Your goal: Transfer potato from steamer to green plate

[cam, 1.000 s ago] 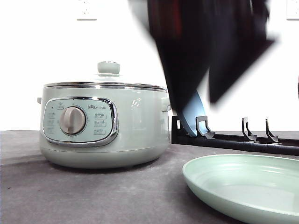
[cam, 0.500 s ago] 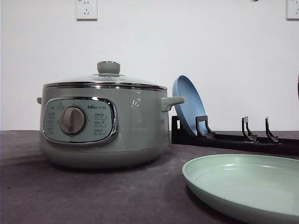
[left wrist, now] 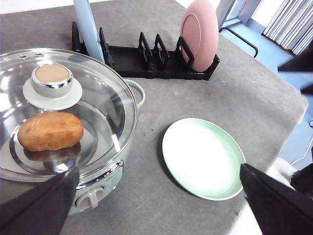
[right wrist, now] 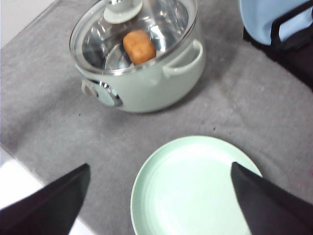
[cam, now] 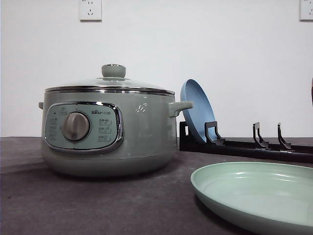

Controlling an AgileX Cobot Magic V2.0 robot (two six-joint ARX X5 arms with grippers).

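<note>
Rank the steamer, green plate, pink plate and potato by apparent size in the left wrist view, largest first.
1. steamer
2. green plate
3. potato; the pink plate looks about equal, but it stands farther away in the rack, so it is unranked.

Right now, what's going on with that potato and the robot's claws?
Both grippers open, holding nothing, high above the table. Potato inside steamer, glass lid on and in the way. Green plate bare.

The left gripper (left wrist: 156, 205), two dark wedge-shaped fingers (left wrist: 36, 208) seen from its wrist camera, hangs high above the tabletop with its jaws spread wide and nothing between them, and the right gripper (right wrist: 159, 200) hangs likewise, black fingers (right wrist: 266, 205) far apart and empty.
</note>
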